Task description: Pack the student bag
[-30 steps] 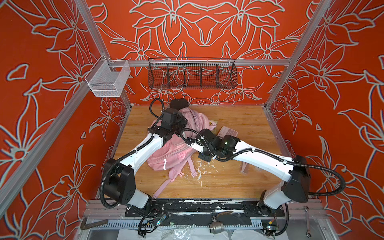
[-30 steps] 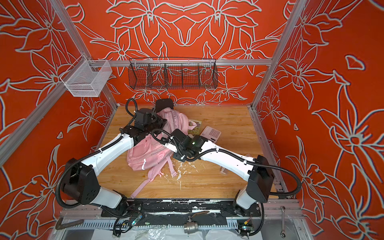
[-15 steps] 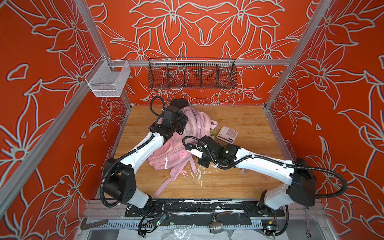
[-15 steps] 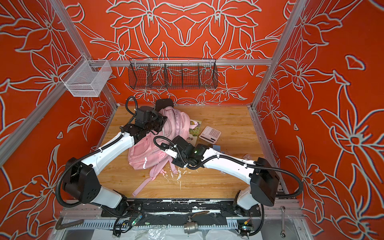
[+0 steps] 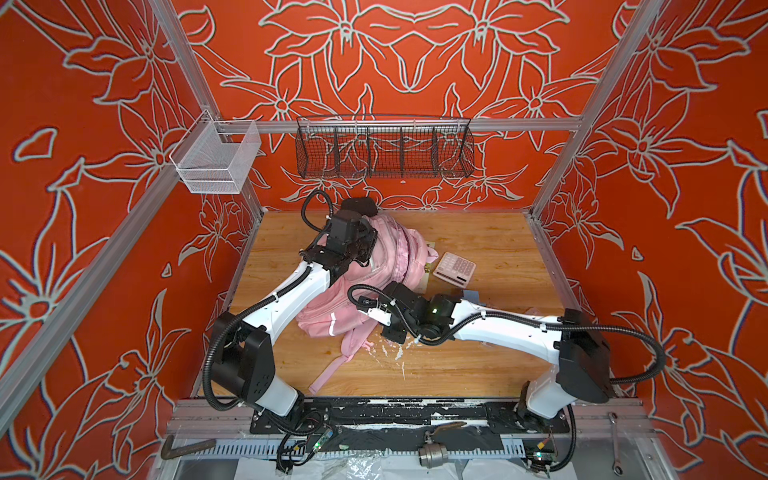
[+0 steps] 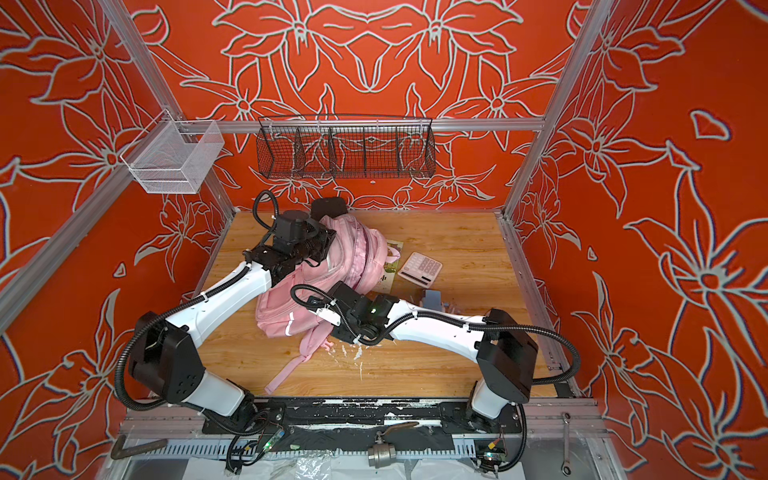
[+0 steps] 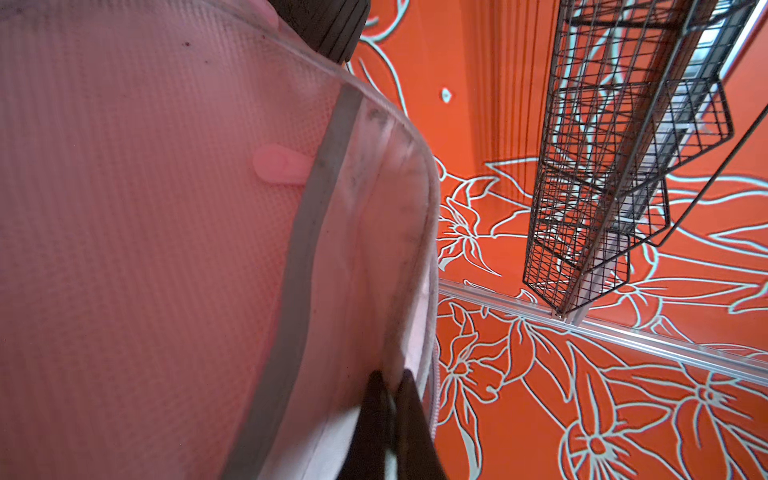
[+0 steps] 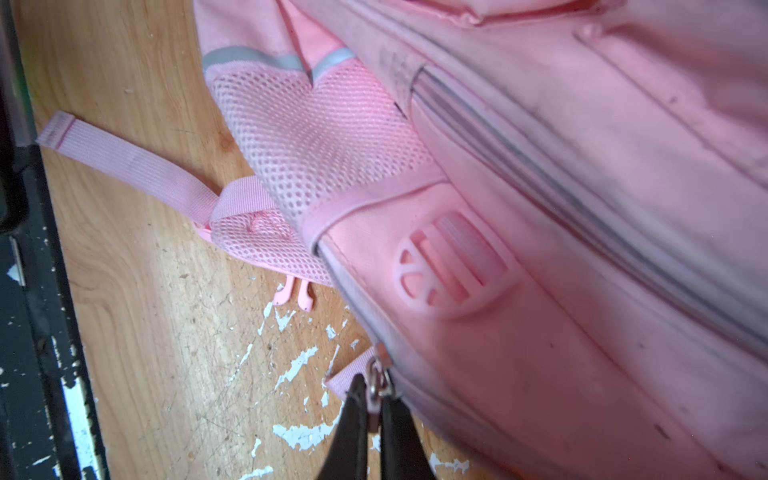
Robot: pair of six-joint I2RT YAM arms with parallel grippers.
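I have the right gripper [image 8: 372,397] pinched shut on the metal zip pull [image 8: 376,380] at the low corner of the student bag [image 5: 397,251]. The bag lies slumped on the wooden table [image 5: 478,365], pressed right up against that gripper's tips. The left gripper [image 7: 390,386] is closed too, its tips nipping the bag's pale fabric edge up by the silvery strip at the far end from the right one. As I read it, this is the zip step: one end pinned while the other runs the slider along the track. Packing looks far from finished, since the calculator [image 5: 454,269] sits on the table beyond the right gripper, apart from the bag, and a booklet [image 6: 388,280] pokes out from under the bag's side. The next move calls for a steady pull along the line of the zip with the left grip holding the fabric taut, or the cloth will bunch and the slider will jam. I cannot tell whether this zip is being opened or shut, nor how far the main mouth gapes. Both arms cover much of the bag in both top views. The black case [image 5: 359,205] past the left gripper is half hidden, and a small grey-blue thing [image 6: 430,298] beside the right arm is too unclear to name.
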